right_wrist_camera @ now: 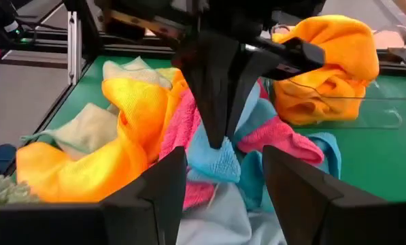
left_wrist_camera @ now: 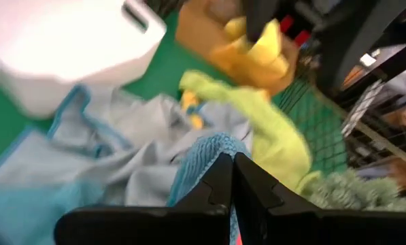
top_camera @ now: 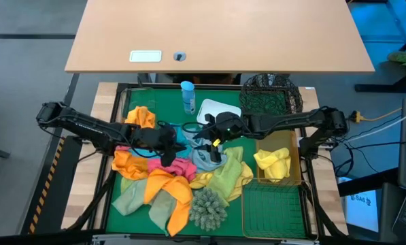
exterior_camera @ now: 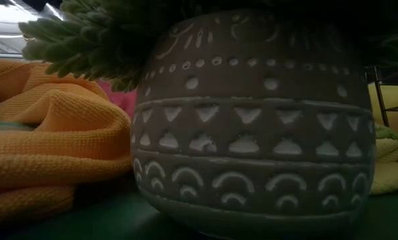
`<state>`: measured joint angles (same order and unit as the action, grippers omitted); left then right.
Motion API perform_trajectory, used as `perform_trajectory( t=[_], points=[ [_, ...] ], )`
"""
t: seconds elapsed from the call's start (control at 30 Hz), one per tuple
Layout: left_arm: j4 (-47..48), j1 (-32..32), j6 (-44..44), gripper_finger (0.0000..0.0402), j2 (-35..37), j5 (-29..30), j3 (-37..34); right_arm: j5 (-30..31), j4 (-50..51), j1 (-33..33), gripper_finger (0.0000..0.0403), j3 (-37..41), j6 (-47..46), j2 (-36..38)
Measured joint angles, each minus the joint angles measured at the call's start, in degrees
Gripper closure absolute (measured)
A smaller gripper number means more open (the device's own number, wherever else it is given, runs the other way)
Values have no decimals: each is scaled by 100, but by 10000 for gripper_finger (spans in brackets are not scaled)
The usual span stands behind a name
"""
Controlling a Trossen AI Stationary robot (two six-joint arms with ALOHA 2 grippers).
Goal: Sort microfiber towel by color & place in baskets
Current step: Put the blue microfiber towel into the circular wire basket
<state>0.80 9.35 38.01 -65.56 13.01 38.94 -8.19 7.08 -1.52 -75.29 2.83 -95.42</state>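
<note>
Teal-blue fuzzy microfiber towel (right_wrist_camera: 220, 163) | lying atop the cloth pile mid-table | left hand (right_wrist_camera: 216, 139) is pinching it, fingers together | right hand (top_camera: 213, 144) is hovering beside, fingers apart

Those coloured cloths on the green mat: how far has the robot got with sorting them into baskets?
Early on, it seems. A yellow cloth already lies in a gold basket, and an orange cloth sits in the clear tub. The left gripper is shut on a blue cloth, with the right gripper open beside it. Most of the pile is unsorted.
</note>
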Motion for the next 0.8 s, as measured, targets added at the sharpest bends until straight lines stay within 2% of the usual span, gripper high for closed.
perform_trajectory(
  t=[0.17,0.63,0.73,0.8],
  points=[
    [-528,-9,-365,401,0,160,0,-46,-385,0,210,0,-4,-251],
    [-1334,-9,-1145,401,0,571,0,-450,-422,0,211,2,-280,-494],
    [-1432,-9,-1169,401,0,569,0,-450,-421,0,230,2,-280,-494],
    [-1458,-9,-1173,401,0,566,0,-450,-419,0,256,2,-280,-494]
  ],
)
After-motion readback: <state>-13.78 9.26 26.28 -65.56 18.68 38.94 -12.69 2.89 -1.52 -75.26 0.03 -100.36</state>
